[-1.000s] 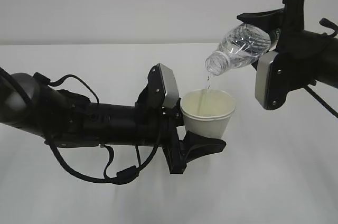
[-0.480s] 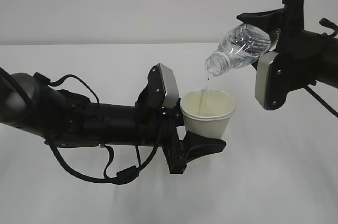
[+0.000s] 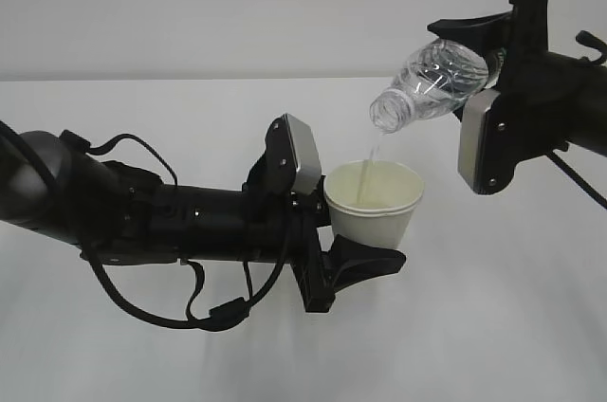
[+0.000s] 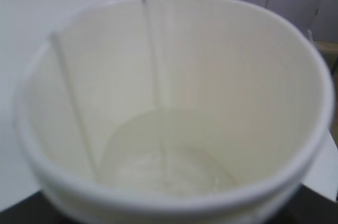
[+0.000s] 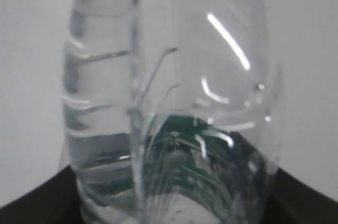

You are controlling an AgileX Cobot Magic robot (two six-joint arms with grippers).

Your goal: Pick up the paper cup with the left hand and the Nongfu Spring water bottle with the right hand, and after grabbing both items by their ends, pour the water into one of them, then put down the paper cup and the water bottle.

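Note:
My left gripper (image 3: pixel 368 233) is shut on the white paper cup (image 3: pixel 375 208) and holds it upright above the table. In the left wrist view the cup (image 4: pixel 237 65) fills the frame, with a shallow pool of water (image 4: pixel 163 166) at its bottom. My right gripper (image 3: pixel 479 65) is shut on the base end of the Nongfu Spring water bottle (image 3: pixel 432 84), which is tipped neck-down to the left over the cup. A thin stream of water (image 3: pixel 368 161) falls from the open neck into the cup. The right wrist view shows the clear ribbed bottle (image 5: pixel 174 76) and its green label (image 5: pixel 200 160).
The white table (image 3: pixel 142 118) runs back to a pale wall. My left arm (image 3: pixel 142 217) lies low across the left half with loose black cables under it. My right arm's body (image 3: pixel 531 108) hangs at the upper right.
The water keeps running from the bottle into the cup, and the stream looks slightly fuller now. Both arms hold almost the same pose.

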